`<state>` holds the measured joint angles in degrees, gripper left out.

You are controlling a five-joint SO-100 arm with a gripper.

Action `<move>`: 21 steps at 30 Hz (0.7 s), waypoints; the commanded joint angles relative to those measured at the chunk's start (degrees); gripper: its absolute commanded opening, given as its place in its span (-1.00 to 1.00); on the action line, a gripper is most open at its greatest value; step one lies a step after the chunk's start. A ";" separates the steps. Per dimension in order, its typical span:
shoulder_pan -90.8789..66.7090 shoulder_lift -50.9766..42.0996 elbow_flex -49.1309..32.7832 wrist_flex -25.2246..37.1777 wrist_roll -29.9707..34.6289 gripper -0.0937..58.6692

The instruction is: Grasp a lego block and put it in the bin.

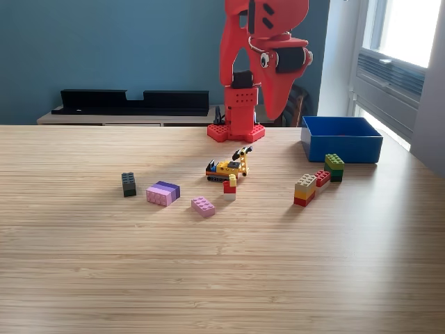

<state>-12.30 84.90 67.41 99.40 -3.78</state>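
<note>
The red arm [261,62] hangs folded above the surface [222,278]; jaws' state unclear. Lego blocks lie scattered near the bin [341,139].

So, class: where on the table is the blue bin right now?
In the exterior view, the bin sits at the table's far right, just behind the green block stack.

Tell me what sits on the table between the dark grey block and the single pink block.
In the exterior view, a pink-and-purple block pair lies between the dark grey block and the single pink block.
</note>
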 commanded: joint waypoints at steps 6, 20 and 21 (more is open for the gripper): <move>5.27 1.58 -5.27 2.29 -0.62 -0.99; 33.22 0.70 -14.33 2.20 7.73 -0.99; 35.33 0.62 -16.00 2.11 9.05 -0.99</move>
<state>16.00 84.90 58.80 99.40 2.11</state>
